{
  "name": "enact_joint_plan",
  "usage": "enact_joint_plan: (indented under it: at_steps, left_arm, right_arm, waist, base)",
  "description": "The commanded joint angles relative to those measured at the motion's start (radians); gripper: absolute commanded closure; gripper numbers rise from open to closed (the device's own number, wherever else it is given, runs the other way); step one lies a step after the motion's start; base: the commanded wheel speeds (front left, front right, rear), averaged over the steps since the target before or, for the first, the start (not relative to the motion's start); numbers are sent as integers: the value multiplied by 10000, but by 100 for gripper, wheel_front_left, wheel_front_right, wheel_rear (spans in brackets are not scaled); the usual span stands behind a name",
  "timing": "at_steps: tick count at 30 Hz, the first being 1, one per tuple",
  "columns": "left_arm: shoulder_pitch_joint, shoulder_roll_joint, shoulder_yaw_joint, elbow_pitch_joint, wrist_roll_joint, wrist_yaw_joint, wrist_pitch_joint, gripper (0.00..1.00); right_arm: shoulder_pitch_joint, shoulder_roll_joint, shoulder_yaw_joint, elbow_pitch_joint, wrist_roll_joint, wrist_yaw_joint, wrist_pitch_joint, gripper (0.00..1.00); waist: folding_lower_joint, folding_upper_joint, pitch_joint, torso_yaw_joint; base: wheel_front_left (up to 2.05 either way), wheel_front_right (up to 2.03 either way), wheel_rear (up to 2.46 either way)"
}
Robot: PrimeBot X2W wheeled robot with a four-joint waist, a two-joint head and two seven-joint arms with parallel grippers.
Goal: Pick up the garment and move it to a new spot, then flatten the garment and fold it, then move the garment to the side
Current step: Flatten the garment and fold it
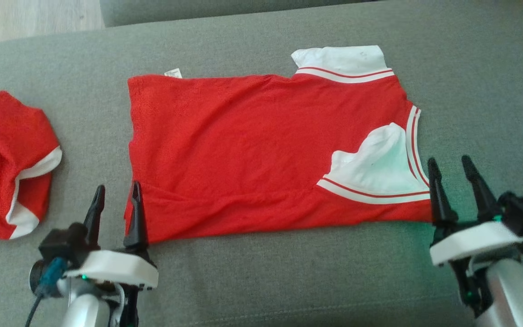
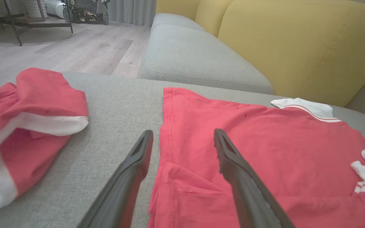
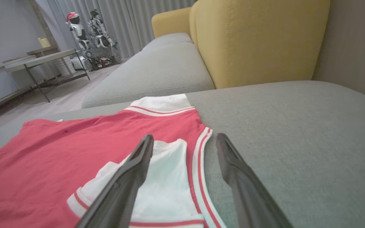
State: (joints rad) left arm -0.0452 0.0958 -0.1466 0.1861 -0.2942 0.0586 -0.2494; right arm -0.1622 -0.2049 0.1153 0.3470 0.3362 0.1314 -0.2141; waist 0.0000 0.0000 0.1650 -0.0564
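the red garment (image 1: 261, 150) lies flat, long axis left to right. left tool (image 1: 118, 186) stands wide at its near-left corner, right tool (image 1: 448, 160) wide at the near-right, both empty

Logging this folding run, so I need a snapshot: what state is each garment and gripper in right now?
red shirt: spread flat on the grey cushion, near white sleeve folded onto its body.
second red garment: crumpled in a heap, left of the shirt.
left gripper: open, holding nothing, at the shirt's near left corner.
right gripper: open, holding nothing, at the shirt's near right corner.
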Motion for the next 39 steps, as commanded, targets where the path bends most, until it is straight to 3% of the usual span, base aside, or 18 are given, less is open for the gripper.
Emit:
enact_joint_plan:
  at_steps: [1,9,19,27,39]
  left_arm:
    - [-86,73,391,-426,148,74,-118,0]
    - [535,-63,485,-454,454,20,-122,0]
    - [437,-155,605,-284,549,-153,-123,0]
    - [54,-196,418,491,518,-282,-47,0]
    - [-647,-344,139,2110,-254,-368,952,0]
  right_arm:
    - [16,64,36,-590,-193,-7,88,0]
    - [1026,698,-467,-1757,-664,-7,799,0]
    - [1246,851,-554,-2266,-787,-7,1243,0]
    - [999,754,-248,-1649,-801,-7,1633,0]
    - [475,738,-461,-68,-1185,-7,2368,0]
  waist:
    - [0,0,-65,-22]
    - [0,0,-264,-41]
    - [0,0,-276,12]
    - [0,0,-22,72]
    - [0,0,673,141]
  base:
    - [0,0,0]
    - [0,0,0]
    - [0,0,0]
    - [0,0,0]
    - [0,0,0]
